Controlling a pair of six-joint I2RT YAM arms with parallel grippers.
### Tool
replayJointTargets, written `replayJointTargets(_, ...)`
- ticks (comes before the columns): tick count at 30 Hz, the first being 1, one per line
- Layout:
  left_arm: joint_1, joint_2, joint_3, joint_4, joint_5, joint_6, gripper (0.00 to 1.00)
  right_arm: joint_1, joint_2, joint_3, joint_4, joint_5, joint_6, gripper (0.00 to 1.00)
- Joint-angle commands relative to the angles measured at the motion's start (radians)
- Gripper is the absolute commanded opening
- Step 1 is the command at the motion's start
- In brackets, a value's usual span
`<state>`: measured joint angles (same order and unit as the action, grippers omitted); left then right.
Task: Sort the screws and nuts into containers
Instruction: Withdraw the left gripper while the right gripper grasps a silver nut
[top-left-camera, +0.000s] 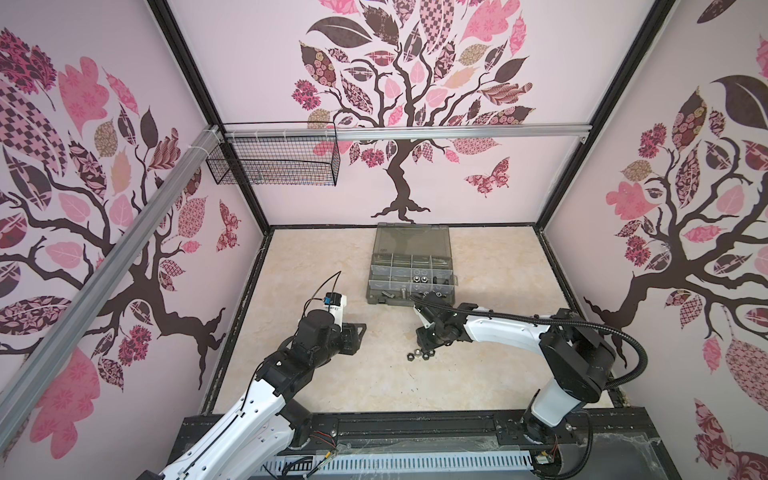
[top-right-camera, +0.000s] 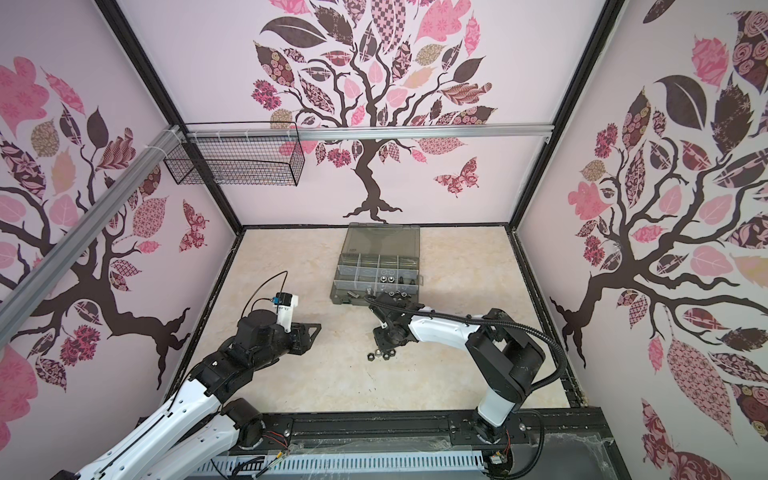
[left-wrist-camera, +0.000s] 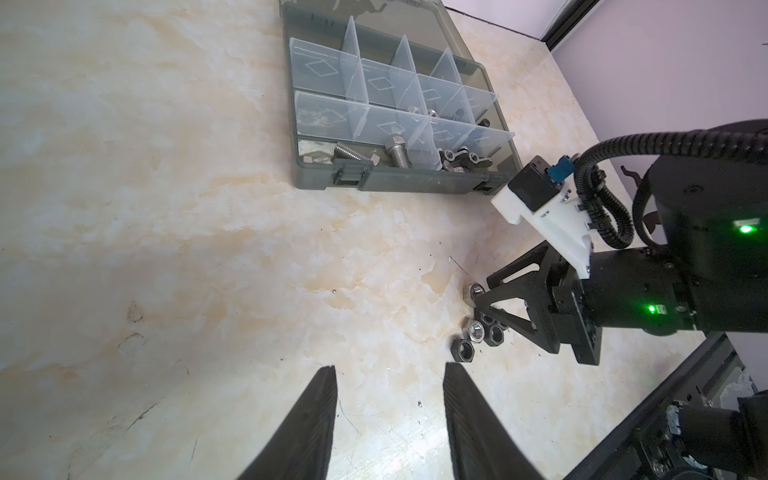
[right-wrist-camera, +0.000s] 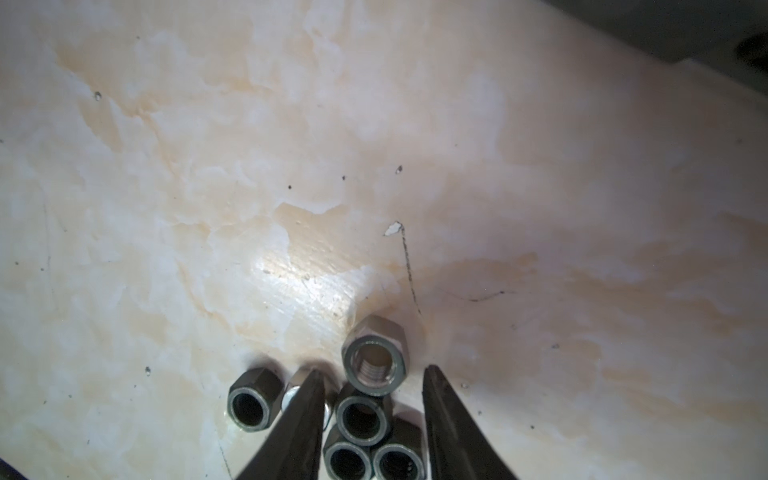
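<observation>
As R jaws straddle nuts (right-wrist-camera: 362, 419), stray nut (right-wrist-camera: 249, 405) beside, case (top-left-camera: 409, 243) beyond.

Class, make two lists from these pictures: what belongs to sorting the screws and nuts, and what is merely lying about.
Belongs to the job:
loose hex nuts on the table; organizer case holding screws and wing nuts; right hand, open at the nuts; left hand, open, empty.

Merely there:
wire mesh basket; aluminium rail; tree decals on the walls.

Loose nuts (top-left-camera: 419, 355) lie on the table (top-left-camera: 311, 257) before the case (top-left-camera: 411, 241) holding screws (left-wrist-camera: 353, 151).
</observation>
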<state>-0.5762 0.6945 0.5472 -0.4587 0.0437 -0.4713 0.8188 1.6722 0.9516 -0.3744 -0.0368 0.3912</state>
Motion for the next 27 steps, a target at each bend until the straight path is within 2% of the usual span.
replayJointTargets(1, 0.003, -0.017, -0.03, 0.003, 0.018, -0.013, 0.46, 0.01, 0.034, 0.045, -0.024, 0.014, 0.012, 0.42)
replayJointTargets(17, 0.003, -0.021, -0.036, 0.003, 0.019, -0.015, 0.46, 0.056, 0.112, 0.108, -0.043, 0.024, -0.017, 0.4)
replayJointTargets(27, 0.002, -0.015, -0.034, 0.003, 0.025, -0.018, 0.46, 0.072, 0.131, 0.126, -0.084, 0.091, -0.067, 0.37)
